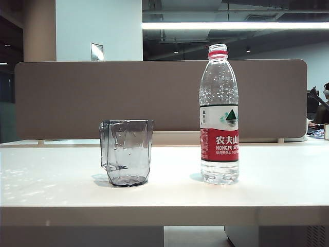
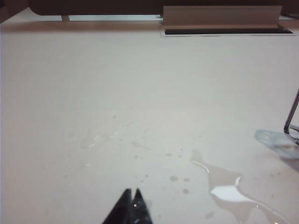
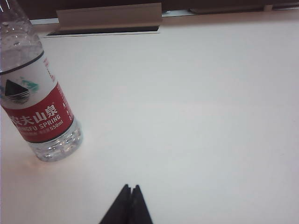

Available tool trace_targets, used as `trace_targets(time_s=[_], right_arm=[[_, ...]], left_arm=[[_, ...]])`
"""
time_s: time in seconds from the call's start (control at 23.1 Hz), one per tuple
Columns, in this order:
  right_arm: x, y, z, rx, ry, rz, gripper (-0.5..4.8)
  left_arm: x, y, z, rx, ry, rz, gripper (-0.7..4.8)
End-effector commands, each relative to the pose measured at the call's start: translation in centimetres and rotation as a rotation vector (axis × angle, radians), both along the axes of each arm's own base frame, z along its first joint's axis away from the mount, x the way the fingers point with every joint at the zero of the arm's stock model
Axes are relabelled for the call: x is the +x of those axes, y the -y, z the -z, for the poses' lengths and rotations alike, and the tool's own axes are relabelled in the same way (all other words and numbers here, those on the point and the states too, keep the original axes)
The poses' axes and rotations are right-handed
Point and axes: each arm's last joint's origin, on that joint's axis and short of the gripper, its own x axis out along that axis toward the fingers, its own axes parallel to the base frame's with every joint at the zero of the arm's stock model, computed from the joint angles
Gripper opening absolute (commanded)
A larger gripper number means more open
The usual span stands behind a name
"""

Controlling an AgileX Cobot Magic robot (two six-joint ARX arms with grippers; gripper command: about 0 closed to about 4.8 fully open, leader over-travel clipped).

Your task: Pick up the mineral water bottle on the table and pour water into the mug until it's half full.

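Observation:
The mineral water bottle (image 1: pixel 219 116) stands upright on the white table (image 1: pixel 164 198), right of centre, with a red neck ring and a white-and-red label. The smoky-grey mug (image 1: pixel 126 152) stands to its left, a bottle's width or two away. Neither arm shows in the exterior view. My left gripper (image 2: pixel 132 191) hovers shut over bare tabletop, holding nothing, with the mug's base and handle (image 2: pixel 280 140) at the frame's edge. My right gripper (image 3: pixel 130 186) is shut and holds nothing, apart from the bottle (image 3: pixel 37 107). Clear water shows in the bottle's base.
A puddle of spilled water (image 2: pixel 229 191) and small drops lie on the table near the mug. A brown divider panel (image 1: pixel 103 98) runs along the table's far edge, with a cable-slot cover (image 3: pixel 110 18) in front of it.

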Motion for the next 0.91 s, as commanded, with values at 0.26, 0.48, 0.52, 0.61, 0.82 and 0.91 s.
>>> trace_targets(time_s=[0.26,0.48,0.52,0.61,0.82,0.91], right_arm=[[-0.8,-0.1,-4.2,0.163,0.093,-0.061,-0.05],[-1.7,-1.0,-5.9,0.214,0.104,-0.391,0.08],[-1.8,-1.1,-6.0,0.227,0.1,-0.409,0.28],[-1.9,-1.2,-6.4,0.229,0.115,-0.371,0.65],[-2.4,-1.1,-9.3,0.217,0.152,-0.332,0.65],[-1.9,-1.1,-10.7,0.064,0.03,-0.326,0.66]], left_arm=[[0.4,1.7,-4.2,0.023,-0.16,0.163,-0.05],[0.1,4.5,-6.9,0.028,-0.1,0.419,-0.05],[-0.1,4.8,-7.0,0.025,-0.088,0.46,-0.05],[-0.2,5.0,-7.0,0.025,-0.084,0.483,-0.05],[0.1,5.2,-6.8,0.034,-0.114,0.481,-0.05],[0.2,5.3,-6.6,0.037,-0.126,0.48,-0.05]])
